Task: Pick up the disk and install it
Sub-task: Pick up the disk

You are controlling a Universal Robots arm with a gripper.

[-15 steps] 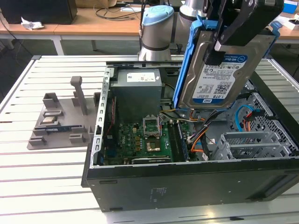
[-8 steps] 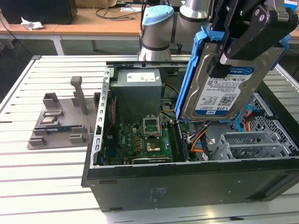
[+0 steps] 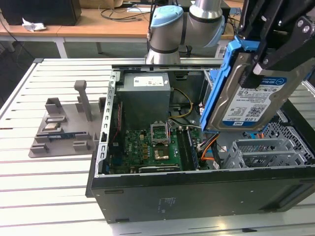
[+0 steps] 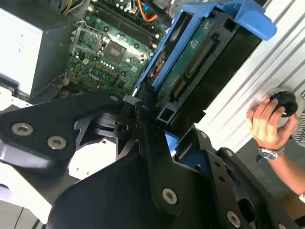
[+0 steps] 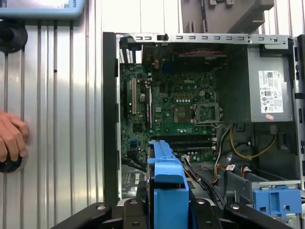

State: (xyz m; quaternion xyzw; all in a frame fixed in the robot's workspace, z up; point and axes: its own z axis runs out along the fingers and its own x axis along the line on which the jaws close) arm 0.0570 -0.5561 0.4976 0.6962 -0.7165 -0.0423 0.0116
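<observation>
Gripper (image 3: pixel 253 73): yours is clamped on the disk (image 3: pixel 248 98).
Disk: tilted, in air above the open computer case (image 3: pixel 197 196).
Hand (image 4: pixel 267 121): on a black knob (image 4: pixel 281 98) on the table (image 4: pixel 281 52).

Silver metal on disk (image 3: pixel 248 93), blue-and-white label with black barcodes, blue rails on edges. Black gripper (image 3: pixel 269 58). Silver-grey arm (image 3: pixel 165 44) with pale blue caps. Black case (image 3: pixel 197 196) outside, bare grey metal inside. Green motherboard (image 3: pixel 147 147). Grey power supply (image 3: pixel 146 96) with white label. Orange cables (image 3: pixel 209 147), yellow cable (image 5: pixel 231 140). Blue latch (image 5: pixel 276 200) on grey cage. Mid-grey holder block (image 3: pixel 59 132). White worktop (image 3: pixel 49 196), ribbed with dark parallel grooves.
</observation>
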